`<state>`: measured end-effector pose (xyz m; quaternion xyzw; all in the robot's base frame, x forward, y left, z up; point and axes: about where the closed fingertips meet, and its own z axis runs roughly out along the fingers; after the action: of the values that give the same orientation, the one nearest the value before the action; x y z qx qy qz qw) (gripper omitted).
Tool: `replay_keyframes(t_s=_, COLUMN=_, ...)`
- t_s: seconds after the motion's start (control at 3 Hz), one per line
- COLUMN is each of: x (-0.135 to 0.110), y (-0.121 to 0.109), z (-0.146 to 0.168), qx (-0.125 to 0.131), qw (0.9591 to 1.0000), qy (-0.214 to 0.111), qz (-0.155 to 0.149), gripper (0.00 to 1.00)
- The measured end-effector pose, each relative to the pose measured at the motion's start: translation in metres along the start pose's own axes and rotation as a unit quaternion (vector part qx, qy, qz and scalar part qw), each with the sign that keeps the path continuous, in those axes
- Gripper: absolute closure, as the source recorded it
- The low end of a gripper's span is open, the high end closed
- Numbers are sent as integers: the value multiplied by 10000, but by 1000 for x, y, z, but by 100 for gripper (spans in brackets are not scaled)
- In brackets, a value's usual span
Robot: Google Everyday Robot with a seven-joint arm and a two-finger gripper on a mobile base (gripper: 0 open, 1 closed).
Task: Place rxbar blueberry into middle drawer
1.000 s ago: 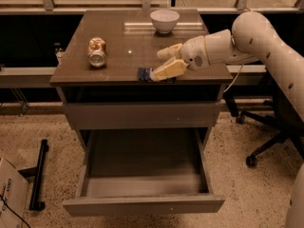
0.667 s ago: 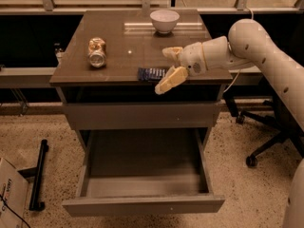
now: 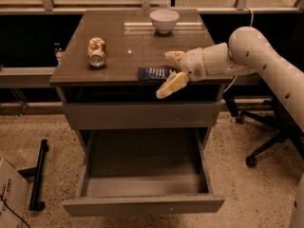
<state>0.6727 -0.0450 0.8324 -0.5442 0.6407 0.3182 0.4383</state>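
The rxbar blueberry (image 3: 153, 73), a flat dark navy bar, lies on the cabinet's brown top near the front edge. My gripper (image 3: 163, 75) comes in from the right and is open. One pale finger (image 3: 174, 56) is behind the bar's right end. The other finger (image 3: 172, 85) hangs past the front edge. The bar's right end lies between them; I cannot tell whether they touch it. The middle drawer (image 3: 142, 204) is pulled out below, a deep grey-brown box with nothing visible inside.
A gold and silver can (image 3: 97, 51) lies on its side at the top's left. A white bowl (image 3: 164, 20) stands at the back. The upper drawer front (image 3: 142, 114) is shut. An office chair (image 3: 264, 127) stands right; a cardboard box (image 3: 9, 194) sits lower left.
The fingers have spread wider; the near finger has swung off the bar and down past the front edge. More of the bar shows now. The bar has stayed in place.
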Motion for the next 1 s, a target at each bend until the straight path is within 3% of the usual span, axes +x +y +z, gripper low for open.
replay_keyframes(t_s=0.33, x=9, y=-6, z=-1, qx=190, qw=9998, qy=46, qz=57, gripper=17)
replay_keyframes(t_s=1.0, x=15, y=-11, z=-6, qx=405, qw=9991, qy=53, qz=135, gripper=64)
